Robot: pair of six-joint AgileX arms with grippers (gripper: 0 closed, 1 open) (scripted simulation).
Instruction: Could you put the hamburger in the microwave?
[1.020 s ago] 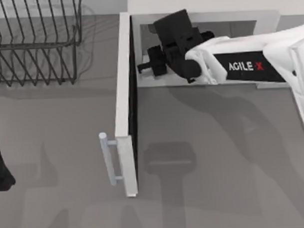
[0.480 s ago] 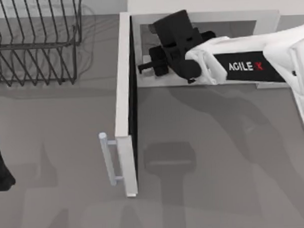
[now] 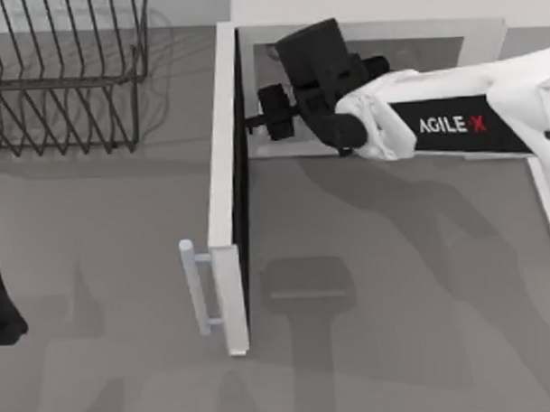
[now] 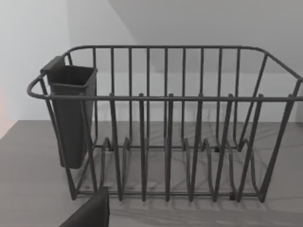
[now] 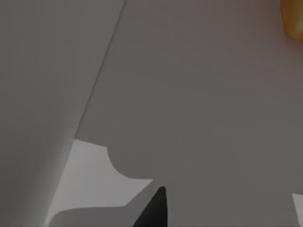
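White microwave (image 3: 369, 40) — door (image 3: 227, 190) swung open — orange hamburger (image 5: 293, 16) inside.

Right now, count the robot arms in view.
2: right arm reaching into the open microwave; left arm parked at the table's left edge.

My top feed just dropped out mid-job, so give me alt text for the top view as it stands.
The right arm's black pincer reaches into the open cavity of the large white box microwave, whose hinged white door with its silvery bar handle swings out toward the viewer. A black wire dish rack stands on the grey table at upper left; the left arm sits parked at the left edge.
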